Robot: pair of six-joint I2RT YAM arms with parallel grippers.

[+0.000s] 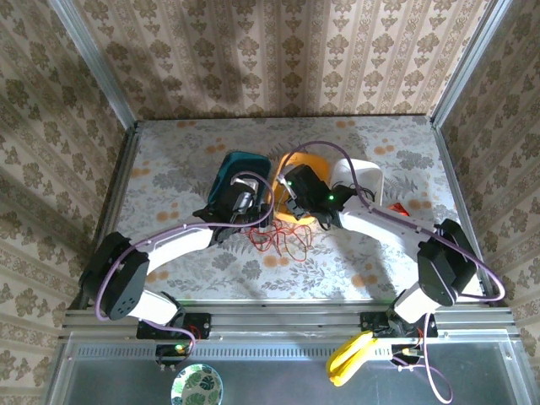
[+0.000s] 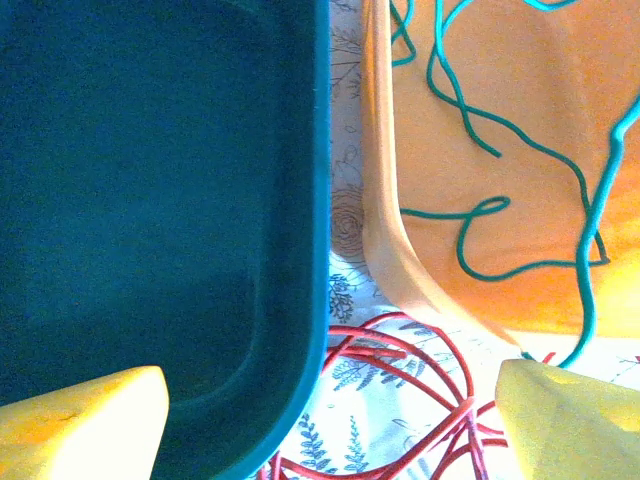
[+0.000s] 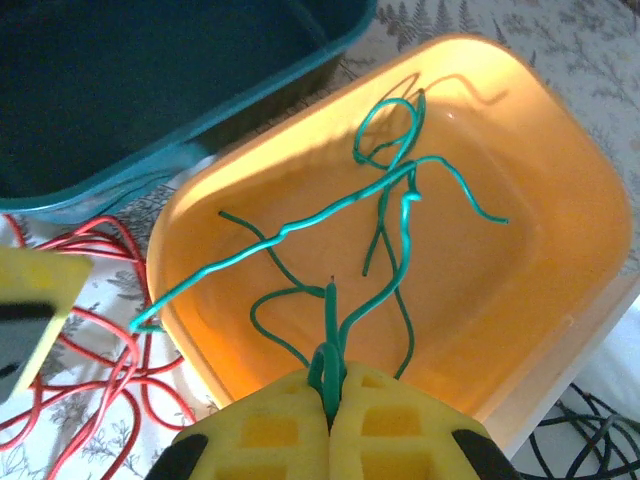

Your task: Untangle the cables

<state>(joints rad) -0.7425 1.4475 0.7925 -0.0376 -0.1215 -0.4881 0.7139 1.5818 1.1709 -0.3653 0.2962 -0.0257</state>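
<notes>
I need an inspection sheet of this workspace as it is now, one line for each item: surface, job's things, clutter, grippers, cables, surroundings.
Surface: table with a floral cover.
Job's things: red cables heaped on the table; green cables in the orange bin; dark cables at the white bin.
Clutter: teal bin, bare where it shows; small red thing right of the white bin.
Grippers: left gripper open, over the teal bin's edge; right gripper shut on green cables.
Cables: lilac arm cables loop along both arms.
Surroundings: patterned walls.
</notes>
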